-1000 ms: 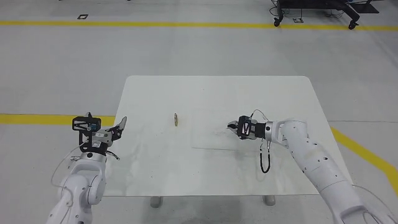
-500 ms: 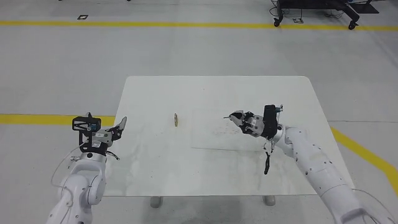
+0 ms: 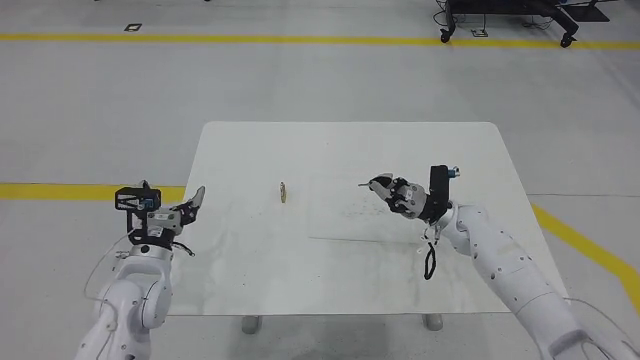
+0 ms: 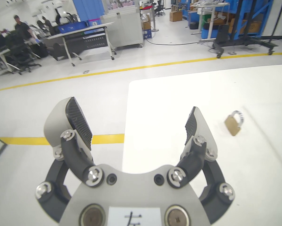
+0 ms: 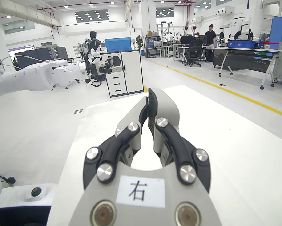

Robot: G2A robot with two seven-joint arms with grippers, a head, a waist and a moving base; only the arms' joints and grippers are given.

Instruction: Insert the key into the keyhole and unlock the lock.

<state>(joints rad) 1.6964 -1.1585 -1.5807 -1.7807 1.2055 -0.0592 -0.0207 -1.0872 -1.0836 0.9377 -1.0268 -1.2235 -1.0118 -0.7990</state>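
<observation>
Lock [image 4: 234, 123], right of centre in left wrist view: I see brass side and shackle, keyhole face hidden from me. In top view it's a mid-table speck, no detail. Right gripper [image 5: 148, 105] pads pressed together; whatever sits between them hidden. Thin sliver [image 3: 362, 184] at its tip in top view too small to call key. Both arms cut off at lower frame edge.

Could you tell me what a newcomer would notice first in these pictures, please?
The brass padlock alone in the middle of the table catches the eye. The right gripper hovers shut to its right, seemingly pinching the key; the left gripper gapes open at the table's left edge.
</observation>
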